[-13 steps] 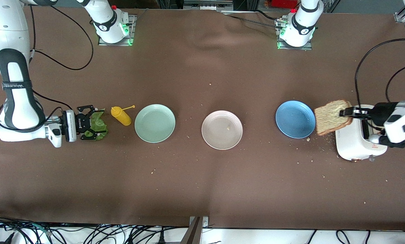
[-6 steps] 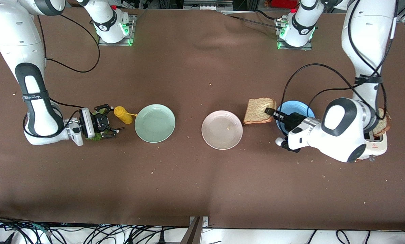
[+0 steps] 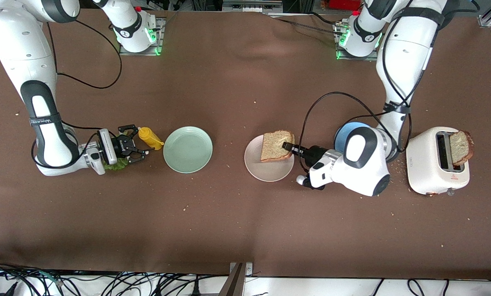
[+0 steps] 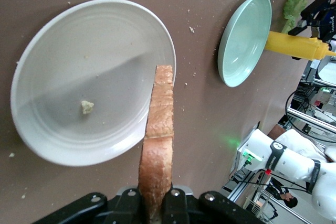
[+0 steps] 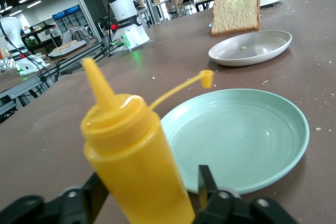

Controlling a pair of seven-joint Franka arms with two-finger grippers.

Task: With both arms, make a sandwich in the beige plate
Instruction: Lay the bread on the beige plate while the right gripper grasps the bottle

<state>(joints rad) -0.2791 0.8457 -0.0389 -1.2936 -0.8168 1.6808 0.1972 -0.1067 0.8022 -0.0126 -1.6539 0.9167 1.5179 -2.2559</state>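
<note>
Lettuce leaf [image 3: 114, 165]: mostly hidden under the right gripper [image 3: 136, 144]. Blue plate [image 3: 344, 130]: largely covered by left arm. Mustard bottle [image 5: 134, 163]: base cut off in right wrist view.

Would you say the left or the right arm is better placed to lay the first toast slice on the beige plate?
Left: the left gripper holds the toast slice over the beige plate; the right gripper is at the mustard bottle.

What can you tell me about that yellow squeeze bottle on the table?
The yellow squeeze bottle looks like soft glossy plastic, with a cone-shaped nozzle and a small cap dangling on a thin strap, so the tip is uncovered. It sits on the brown tablecloth beside the mint-green plate, toward the right arm's end. The right gripper has its fingers on either side of the bottle, not yet closed on it.
</note>
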